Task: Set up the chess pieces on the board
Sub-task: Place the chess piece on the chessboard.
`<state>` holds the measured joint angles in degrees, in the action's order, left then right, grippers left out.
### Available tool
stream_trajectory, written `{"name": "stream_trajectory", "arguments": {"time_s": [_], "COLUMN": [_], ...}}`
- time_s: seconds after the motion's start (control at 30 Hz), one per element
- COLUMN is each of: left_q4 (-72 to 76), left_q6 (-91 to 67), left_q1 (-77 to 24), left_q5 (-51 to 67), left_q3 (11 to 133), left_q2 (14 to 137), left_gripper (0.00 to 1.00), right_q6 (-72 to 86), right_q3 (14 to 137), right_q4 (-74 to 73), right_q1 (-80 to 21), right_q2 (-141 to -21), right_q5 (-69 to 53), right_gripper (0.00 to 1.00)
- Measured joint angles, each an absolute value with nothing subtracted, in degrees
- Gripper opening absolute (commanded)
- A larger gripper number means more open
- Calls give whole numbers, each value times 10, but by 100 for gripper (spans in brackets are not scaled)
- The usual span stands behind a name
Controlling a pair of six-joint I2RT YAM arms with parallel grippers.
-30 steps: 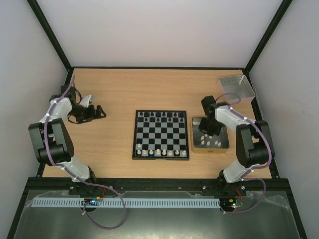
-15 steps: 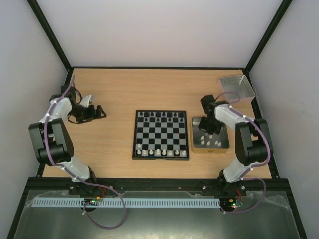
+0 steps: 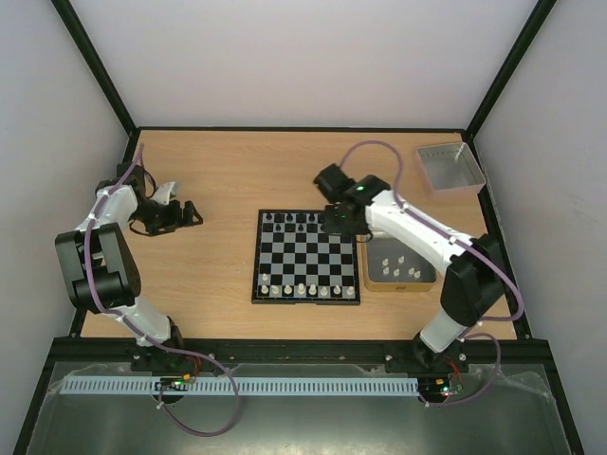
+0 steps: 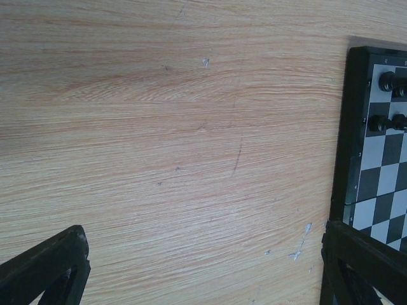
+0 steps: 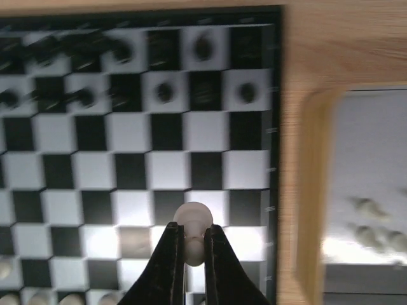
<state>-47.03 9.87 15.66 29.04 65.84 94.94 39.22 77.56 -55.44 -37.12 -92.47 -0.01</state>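
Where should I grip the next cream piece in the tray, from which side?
Pinch its upper part, coming straight down: the cream pieces are tiny and spaced apart, and the tray has a raised rim likely blocking side approach. They stand upright.

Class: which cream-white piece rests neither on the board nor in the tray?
The cream-white piece pinched in the right tool above the board; the others stand on the board's two near rows or sit in the tray.

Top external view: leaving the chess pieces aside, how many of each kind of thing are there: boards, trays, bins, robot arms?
Chessboard: 1
Tan-rimmed tray: 1
Clear grey bin: 1
Robot arms: 2, left arm and right arm
Total: 5
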Motion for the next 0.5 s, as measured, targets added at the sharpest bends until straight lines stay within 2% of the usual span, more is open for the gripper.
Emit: {"name": "stream_trajectory", "arguments": {"time_s": [0.27,0.5], "left_q4": [-470,-470], "left_q6": [99,99], "left_q1": [157,157], "left_q5": [291,291], "left_q3": [658,658], "left_q2": [949,949], "left_gripper": [99,99], "right_q6": [411,399], "right_q3": [897,910], "right_q4": [-575,-569], "right_q1": [-538,-581], "right_q2": [-1058,-1120], "right_q5": [-21,-57], "right_gripper": [2,2]}}
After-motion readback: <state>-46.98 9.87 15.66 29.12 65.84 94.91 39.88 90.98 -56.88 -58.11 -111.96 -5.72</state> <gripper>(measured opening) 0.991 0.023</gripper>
